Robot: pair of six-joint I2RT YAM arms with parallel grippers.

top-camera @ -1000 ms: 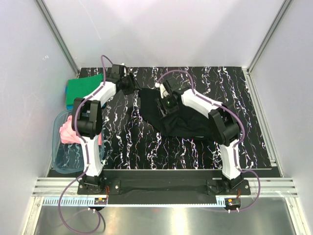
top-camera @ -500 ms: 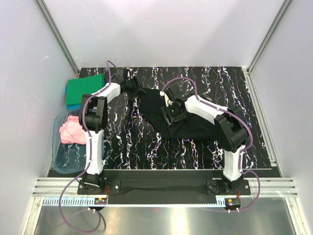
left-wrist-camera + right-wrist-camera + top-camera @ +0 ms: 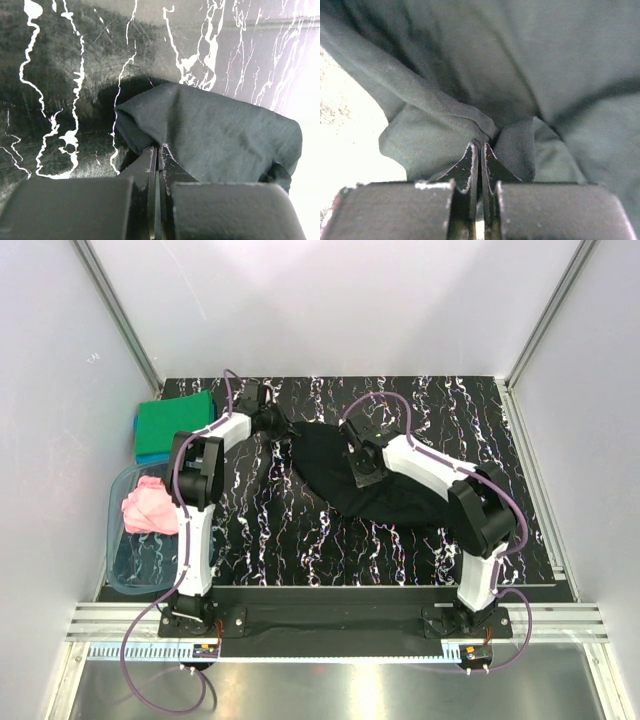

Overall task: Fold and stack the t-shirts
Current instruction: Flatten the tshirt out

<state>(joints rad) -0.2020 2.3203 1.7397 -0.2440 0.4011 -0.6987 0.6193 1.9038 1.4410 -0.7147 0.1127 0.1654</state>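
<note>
Black marbled worktop [image 3: 250,530], white veins all over, boxed in by plain white walls [image 3: 330,310] on three sides. Metal rail [image 3: 330,625] along the near edge, both arm bases bolted to it.

Black t-shirt [image 3: 330,455] lies rumpled across the middle of the worktop, stretched from the far-left part toward the right-centre.
- Left tool [image 3: 272,422] sits at the shirt's far-left tip. From the left wrist camera, the tool [image 3: 156,150] is pinched tight on a fold of the black cloth [image 3: 215,135], no gap between the jaws.
- Right tool [image 3: 366,480] is down on the middle of the shirt. The right wrist camera shows it [image 3: 479,147] closed hard on a raised pleat with a hem seam, cloth [image 3: 545,60] bunched around the tips.

Far-left corner: green t-shirt [image 3: 172,425], folded flat, resting on a blue t-shirt [image 3: 150,456]; only a thin blue edge shows, so its fold cannot be judged.

Left edge, nearer: clear blue-tinted tub [image 3: 130,570] holding a crumpled pink t-shirt [image 3: 148,510], well apart from both tools.
</note>
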